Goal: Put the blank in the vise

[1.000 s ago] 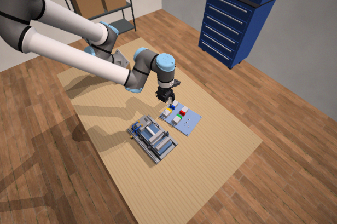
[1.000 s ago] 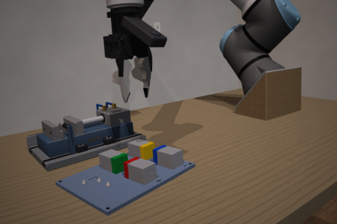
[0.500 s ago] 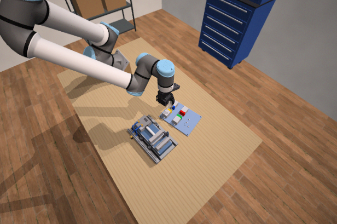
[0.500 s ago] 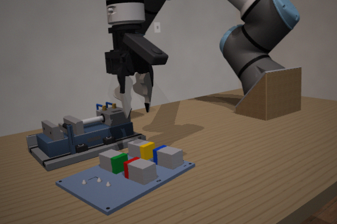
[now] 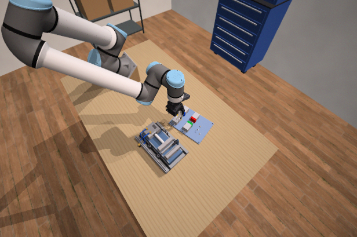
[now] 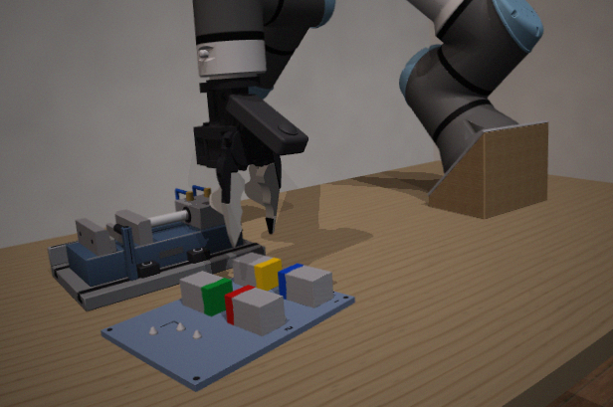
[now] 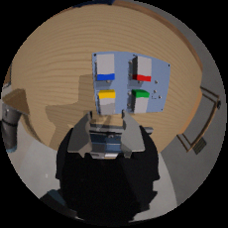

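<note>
The blank with the yellow end (image 6: pixel 260 270) (image 7: pixel 106 98) (image 5: pixel 175 120) lies flat on the blue plate (image 6: pixel 224 351) (image 7: pixel 164 74) (image 5: pixel 203 132), at the corner nearest the vise. My gripper (image 6: pixel 254 236) (image 7: pixel 106 110) (image 5: pixel 180 116) hangs straight above it, fingers pointing down, tips a little above its top. The fingers stand partly open with nothing between them. The milling vise (image 6: pixel 124 252) (image 5: pixel 162 146) stands beside the plate with an empty gap between its jaws. Its fixed jaw (image 6: pixel 93 236) is at the end away from the blue hoses (image 6: pixel 189 191).
Three other blanks lie on the plate: green end (image 6: pixel 206 293) (image 7: pixel 140 99), red end (image 6: pixel 254 307) (image 7: pixel 143 69), blue end (image 6: pixel 306 284) (image 7: pixel 105 66). Small pegs (image 6: pixel 175 329) stand at the plate's near end. The arm's wooden base wedge (image 6: pixel 490 171) is at the back right.
</note>
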You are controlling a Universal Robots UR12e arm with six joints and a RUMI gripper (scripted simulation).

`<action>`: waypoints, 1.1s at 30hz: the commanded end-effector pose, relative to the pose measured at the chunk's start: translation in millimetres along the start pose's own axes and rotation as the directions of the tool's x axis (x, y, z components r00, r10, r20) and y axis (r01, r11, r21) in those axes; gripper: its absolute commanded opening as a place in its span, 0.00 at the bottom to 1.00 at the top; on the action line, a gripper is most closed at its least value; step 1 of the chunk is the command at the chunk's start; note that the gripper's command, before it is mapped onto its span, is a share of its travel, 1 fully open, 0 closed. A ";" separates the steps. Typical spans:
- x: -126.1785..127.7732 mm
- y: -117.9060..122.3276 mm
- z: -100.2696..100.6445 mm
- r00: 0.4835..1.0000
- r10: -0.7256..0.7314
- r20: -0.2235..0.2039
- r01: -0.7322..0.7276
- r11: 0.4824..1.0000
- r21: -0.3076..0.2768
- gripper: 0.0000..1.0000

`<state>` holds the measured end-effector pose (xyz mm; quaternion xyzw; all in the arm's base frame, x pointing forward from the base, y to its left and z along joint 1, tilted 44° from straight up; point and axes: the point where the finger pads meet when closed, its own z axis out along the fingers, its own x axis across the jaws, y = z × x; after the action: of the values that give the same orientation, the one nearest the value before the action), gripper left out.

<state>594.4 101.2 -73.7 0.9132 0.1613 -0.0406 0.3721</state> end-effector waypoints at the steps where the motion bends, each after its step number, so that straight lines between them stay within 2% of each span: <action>1: 0.8 0.1 12.8 1.000 0.000 -0.002 0.000 1.000 0.000 0.40; 12: 0.8 0.1 22.3 1.000 0.000 -0.002 0.000 1.000 0.000 0.40; 33: 0.8 0.1 22.8 1.000 0.000 -0.002 0.000 1.000 0.000 0.40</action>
<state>595.9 85.2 -90.6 0.9132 0.1616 -0.0400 0.3719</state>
